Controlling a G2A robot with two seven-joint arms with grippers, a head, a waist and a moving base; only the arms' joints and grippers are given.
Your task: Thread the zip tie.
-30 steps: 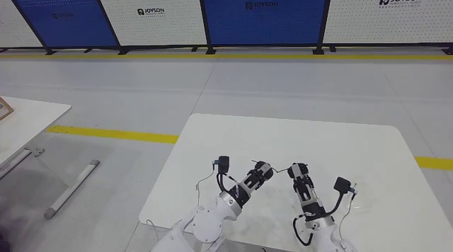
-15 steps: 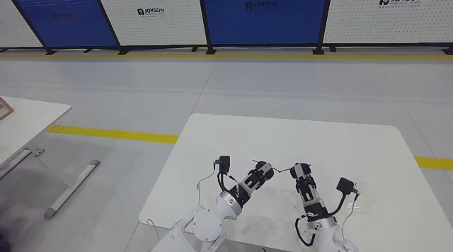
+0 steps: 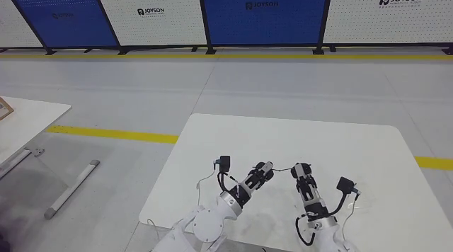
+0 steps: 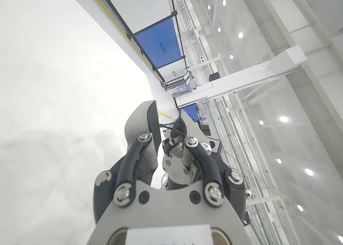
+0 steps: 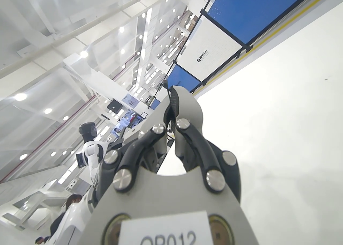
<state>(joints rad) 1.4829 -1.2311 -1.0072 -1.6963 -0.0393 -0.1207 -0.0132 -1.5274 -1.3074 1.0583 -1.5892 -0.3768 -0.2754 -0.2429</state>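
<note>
Right fingers [image 5: 190, 106] shifted slightly, clenched on zip tie [image 4: 172, 130], left fingers [image 4: 146, 117] parted, tie spanning their gap

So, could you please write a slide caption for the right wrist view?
Right end effector shut on the black zip tie above the white table.

- The zip tie [image 4: 171, 128] is black, a thin plain strand.
- The bench [image 3: 354, 146] is plain white.
- The right gripper [image 5: 171, 93] has pale grey jaws lined with black ribbed pads, plus black links and silver pins.
- The left gripper [image 4: 167, 112] shows the same pale grey, black and silver.
- The floor [image 3: 212, 89] is light grey, crossed by yellow lines [image 3: 113, 134].
- The far panels [image 3: 265, 4] alternate blue and white, finely dotted, in black frames.
</note>
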